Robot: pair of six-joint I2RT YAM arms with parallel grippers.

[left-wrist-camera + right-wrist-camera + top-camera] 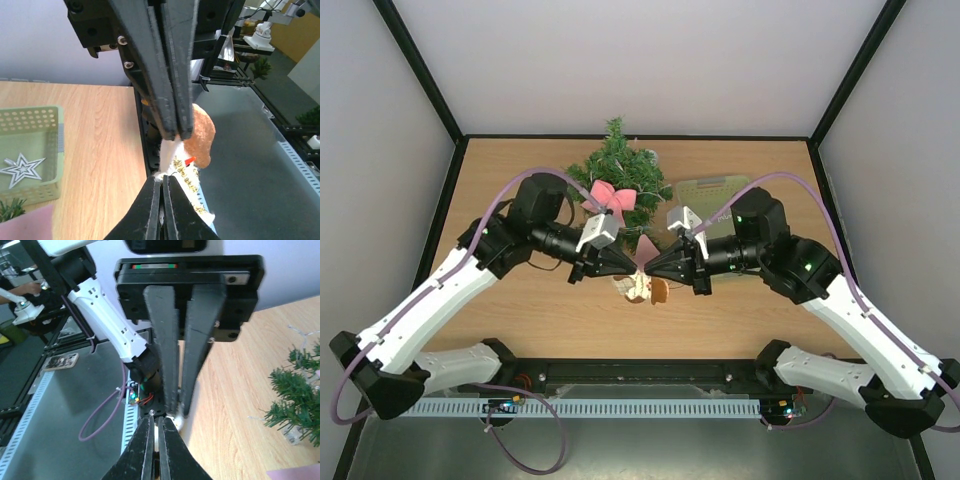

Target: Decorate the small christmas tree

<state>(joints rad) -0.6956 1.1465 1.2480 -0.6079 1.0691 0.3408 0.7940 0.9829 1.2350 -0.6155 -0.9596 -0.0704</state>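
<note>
The small christmas tree (pixel 620 168) stands at the back of the table with a pink bow (pixel 613 197) on it; its branches show at the right of the right wrist view (pixel 295 395). A plush ornament (pixel 642 290), white with gold tinsel and an orange-brown fuzzy part (pixel 201 140), hangs above the table's middle. My left gripper (pixel 635 265) (pixel 162 176) is shut on its white fabric from the left. My right gripper (pixel 651 266) (pixel 155 416) is shut on the same white fabric (pixel 176 421) from the right, tip to tip with the left.
A pale green basket (pixel 712 192) (pixel 30 112) sits right of the tree and holds a white star ornament (pixel 21 168). A pink piece (pixel 645 247) lies just behind the grippers. The table's black front rail (pixel 640 375) runs below the ornament.
</note>
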